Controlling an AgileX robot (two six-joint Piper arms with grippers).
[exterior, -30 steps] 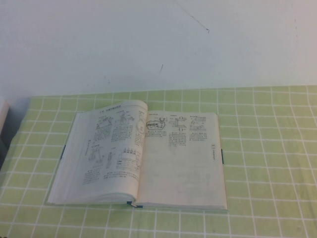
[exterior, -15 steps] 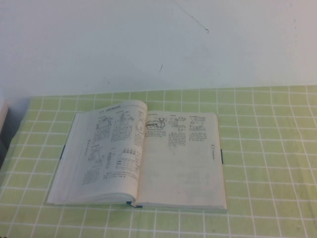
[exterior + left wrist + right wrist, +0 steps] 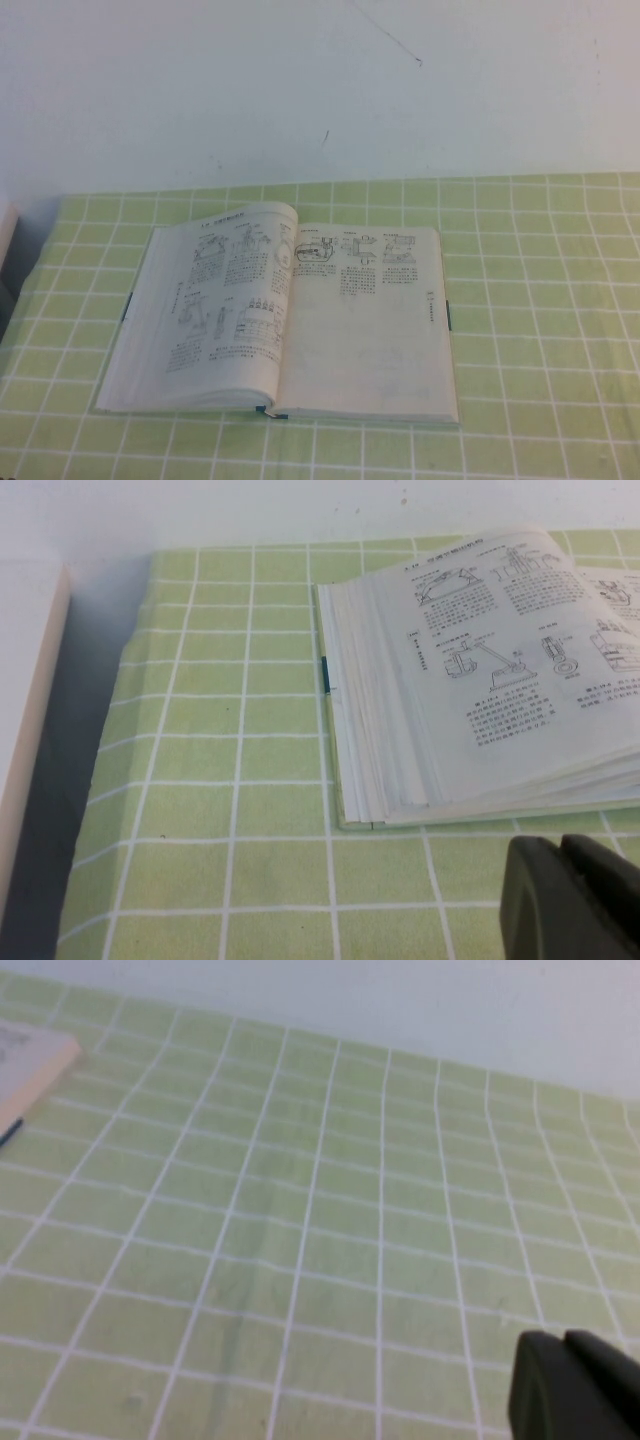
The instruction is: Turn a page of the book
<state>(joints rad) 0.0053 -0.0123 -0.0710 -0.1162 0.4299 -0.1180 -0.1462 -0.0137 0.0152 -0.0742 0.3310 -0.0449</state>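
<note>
Book: the book (image 3: 285,320) is being shown lying open and flat on the bench (image 3: 540,300), near the middle of the green checked cloth (image 3: 540,400), with a dark teal cover edge showing at its near spine.
Page: the page (image 3: 225,300) on the robot's left half is being seen arched slightly near the spine, printed with machine drawings; the right-hand leaf is lying flatter, with drawings only along its far edge.
Left pincer: the left pincer (image 3: 572,900) is being held low above the cloth, just beside the book's near left corner, apart from it; its dark fingers are being seen pressed together, holding nothing.
Right pincer: the right pincer (image 3: 575,1388) is being held over bare cloth, well apart from the book's corner (image 3: 25,1060); its fingers are likewise being seen closed together, with nothing between them.
Wall: a white wall (image 3: 320,90) is standing behind the bench.
</note>
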